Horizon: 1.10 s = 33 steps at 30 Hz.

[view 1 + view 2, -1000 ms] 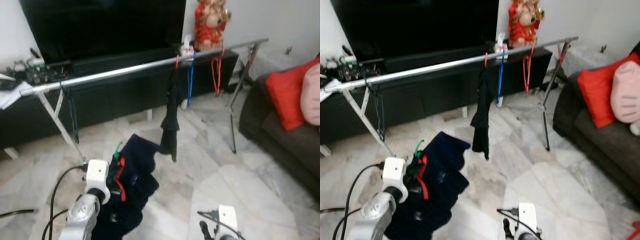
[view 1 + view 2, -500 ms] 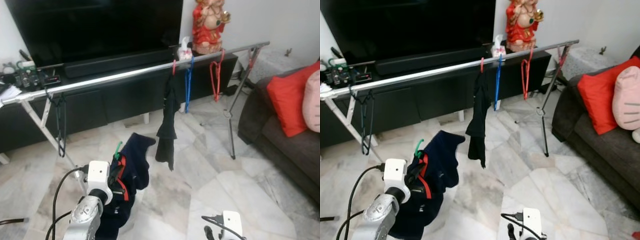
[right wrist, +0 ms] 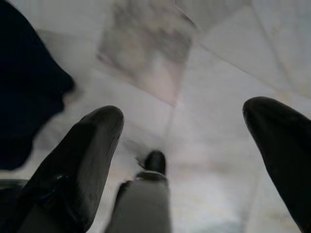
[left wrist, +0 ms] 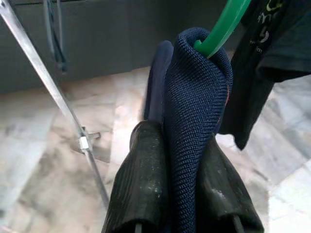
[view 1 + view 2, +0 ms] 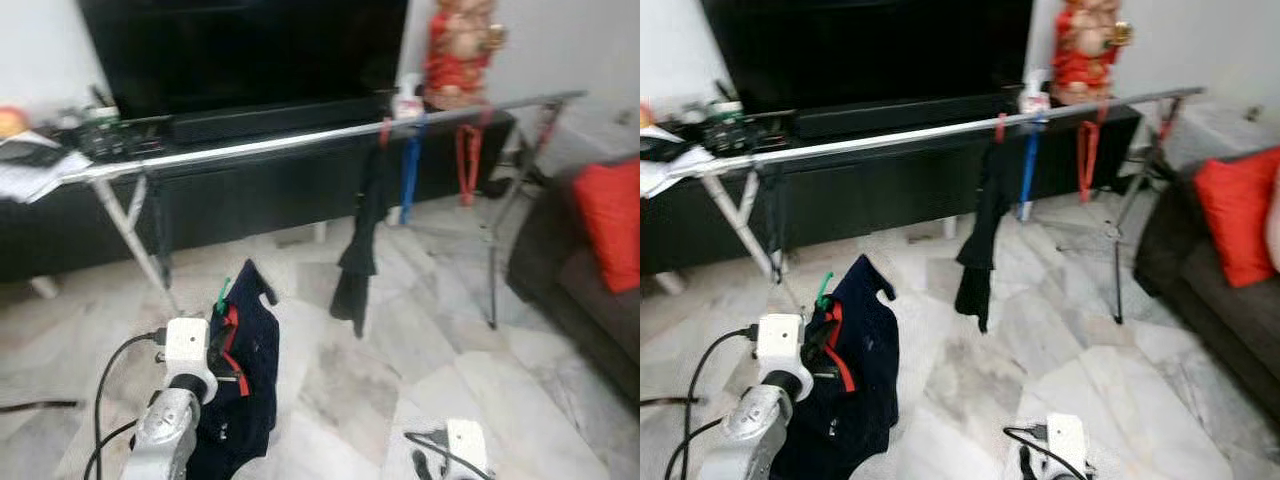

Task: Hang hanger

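My left gripper (image 5: 228,345) is shut on a dark navy garment (image 5: 245,385) that hangs from a green hanger (image 5: 221,296), low at the left over the floor. In the left wrist view the two black fingers (image 4: 143,179) pinch the knit fabric (image 4: 192,121) just below the green hanger hook (image 4: 223,29). A long silver rail (image 5: 300,142) on folding legs crosses ahead of me. On it hang a black garment (image 5: 362,240), a blue hanger (image 5: 411,165) and a red hanger (image 5: 467,160). My right gripper (image 3: 184,145) is open, low above the marble floor.
A black TV cabinet (image 5: 250,190) with a large TV (image 5: 240,50) stands behind the rail, with a red figurine (image 5: 458,50) at its right end. A dark sofa with a red cushion (image 5: 608,205) is on the right. Papers lie at the far left (image 5: 30,175).
The whole view has shifted right, so the camera has turned left. The navy garment now hangs narrower and straighter from my left gripper.
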Available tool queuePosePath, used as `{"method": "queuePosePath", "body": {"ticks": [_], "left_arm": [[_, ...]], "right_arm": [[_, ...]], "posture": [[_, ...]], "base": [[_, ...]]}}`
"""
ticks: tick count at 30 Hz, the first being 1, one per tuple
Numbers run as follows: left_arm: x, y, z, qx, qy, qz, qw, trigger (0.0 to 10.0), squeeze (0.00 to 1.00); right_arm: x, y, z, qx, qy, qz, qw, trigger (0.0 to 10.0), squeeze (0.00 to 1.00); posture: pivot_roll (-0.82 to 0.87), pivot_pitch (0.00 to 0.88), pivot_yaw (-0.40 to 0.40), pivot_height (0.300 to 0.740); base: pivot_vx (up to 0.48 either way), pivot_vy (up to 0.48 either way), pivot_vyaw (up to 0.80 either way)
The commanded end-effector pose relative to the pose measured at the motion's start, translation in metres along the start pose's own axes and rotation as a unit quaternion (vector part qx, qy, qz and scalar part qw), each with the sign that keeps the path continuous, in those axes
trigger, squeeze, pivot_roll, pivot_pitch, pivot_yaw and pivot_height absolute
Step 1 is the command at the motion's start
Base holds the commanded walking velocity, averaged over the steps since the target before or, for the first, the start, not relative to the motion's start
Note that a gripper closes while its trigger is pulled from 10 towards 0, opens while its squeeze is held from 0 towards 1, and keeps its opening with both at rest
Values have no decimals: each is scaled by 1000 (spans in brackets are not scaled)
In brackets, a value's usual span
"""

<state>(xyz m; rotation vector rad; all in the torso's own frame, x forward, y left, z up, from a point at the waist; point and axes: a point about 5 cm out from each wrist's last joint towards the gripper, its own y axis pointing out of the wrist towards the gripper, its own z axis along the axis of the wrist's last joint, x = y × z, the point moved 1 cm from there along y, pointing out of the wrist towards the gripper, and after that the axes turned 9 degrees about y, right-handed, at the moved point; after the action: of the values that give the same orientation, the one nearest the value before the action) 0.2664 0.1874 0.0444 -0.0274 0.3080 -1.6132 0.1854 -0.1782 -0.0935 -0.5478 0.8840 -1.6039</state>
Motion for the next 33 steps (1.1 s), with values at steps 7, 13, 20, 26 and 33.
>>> {"method": "queuePosePath", "body": {"ticks": [7,13,20,26,33], "left_arm": [[5,3,6,10,11,-4,1000,10000,0],[4,5,7,10,15,0,1000,10000,0],[4,5,5,7,16,2,1000,10000,0],[0,5,4,5,17,12,1000,10000,0],[-2,2,1,1,20,16,1000,10000,0]], "right_arm": [[6,-2,-9,-14,0,-10,1000,10000,0],[7,-2,-8,-11,-22,-12,1000,10000,0],[6,-3,-9,-14,4,-8,1000,10000,0],[7,-3,-10,-16,-13,-5,1000,10000,0],[11,-3,-10,-22,-27,-3,999,10000,0]], "posture": [[-71,0,-24,740],[-71,0,-24,740],[-71,0,-24,740],[-66,0,-28,740],[-67,0,-30,740]], "base": [[0,-286,0],[0,-334,340],[0,-335,343],[40,-337,0],[34,-337,0]]}}
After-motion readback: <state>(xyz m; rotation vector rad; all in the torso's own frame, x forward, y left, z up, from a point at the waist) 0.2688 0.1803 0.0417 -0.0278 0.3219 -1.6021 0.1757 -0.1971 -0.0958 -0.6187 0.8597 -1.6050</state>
